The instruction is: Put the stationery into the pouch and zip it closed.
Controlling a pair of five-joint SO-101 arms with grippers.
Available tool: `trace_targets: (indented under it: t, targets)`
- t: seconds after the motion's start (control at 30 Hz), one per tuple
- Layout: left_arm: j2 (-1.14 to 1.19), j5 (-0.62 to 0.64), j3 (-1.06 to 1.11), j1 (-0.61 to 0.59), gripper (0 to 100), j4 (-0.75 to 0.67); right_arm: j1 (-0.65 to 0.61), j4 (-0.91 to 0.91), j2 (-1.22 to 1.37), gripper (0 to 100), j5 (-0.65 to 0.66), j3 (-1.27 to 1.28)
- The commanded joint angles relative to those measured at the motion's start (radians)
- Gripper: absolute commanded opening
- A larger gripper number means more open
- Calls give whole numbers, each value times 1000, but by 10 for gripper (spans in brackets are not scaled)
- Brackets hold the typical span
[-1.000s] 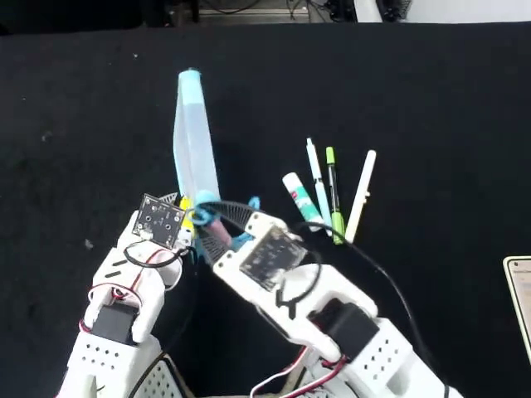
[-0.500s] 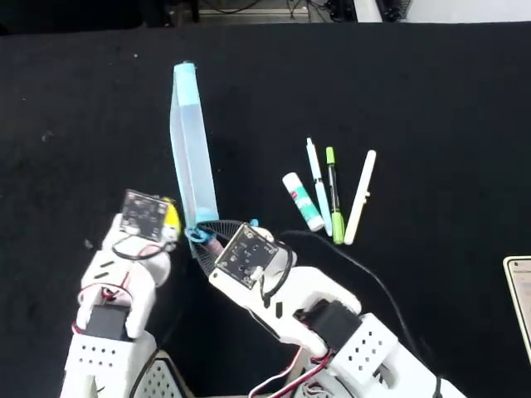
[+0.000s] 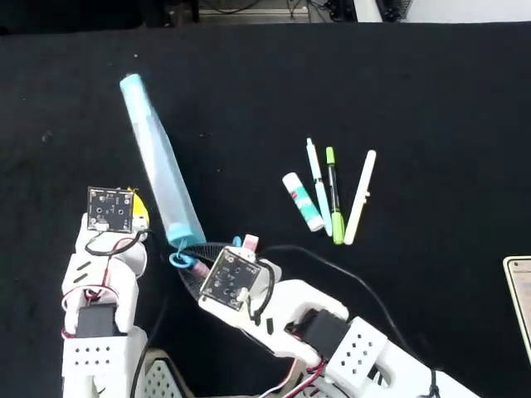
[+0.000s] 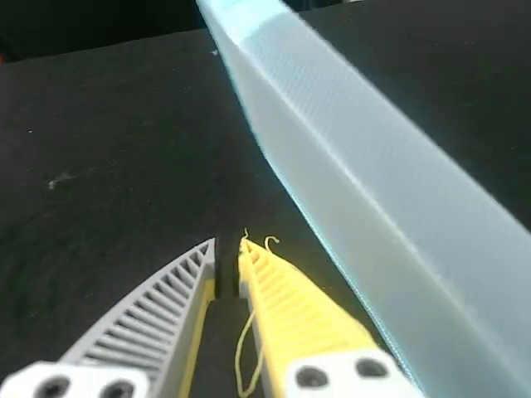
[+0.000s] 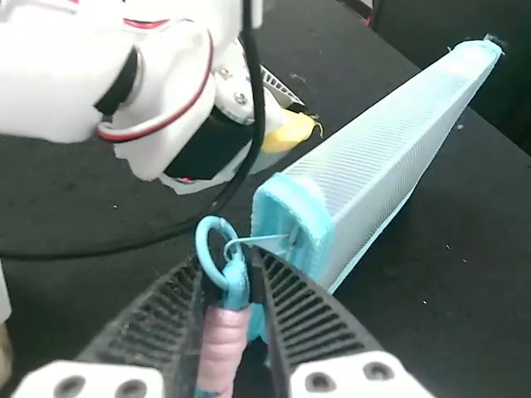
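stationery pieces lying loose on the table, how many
4, in a row on the table, apart from the pouch: a glue stick, a white-and-teal pen, a green pen, then a white pen farthest from the pouch. Any inside the pouch would be hidden.

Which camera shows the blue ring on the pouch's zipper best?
The right wrist view: the ring is close up, pinched in the right tool by the pouch. The high view shows it as a tiny loop; the left wrist view gives the pouch's side.

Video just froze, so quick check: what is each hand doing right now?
Left hand: closed, empty, beside the pouch.
Right hand: closed on the pouch's zip pull.
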Motion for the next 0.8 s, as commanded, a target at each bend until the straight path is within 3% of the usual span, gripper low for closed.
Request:
trace_targets:
  t: [0.0,0.4,0.57,0.67,0.77]
  targets:
    - [-6,-2,-31,-36,58,17,5,-20,-1,11,0,-12]
    - [-5,-44,-487,-36,63,491,61,21,-1,11,0,-13]
    - [5,-144,-657,68,123,690,60,114,-1,11,0,-59]
    - [5,-153,-677,120,191,735,60,138,-1,11,0,-71]
    - [6,-278,-674,145,181,744,60,138,-1,11,0,-68]
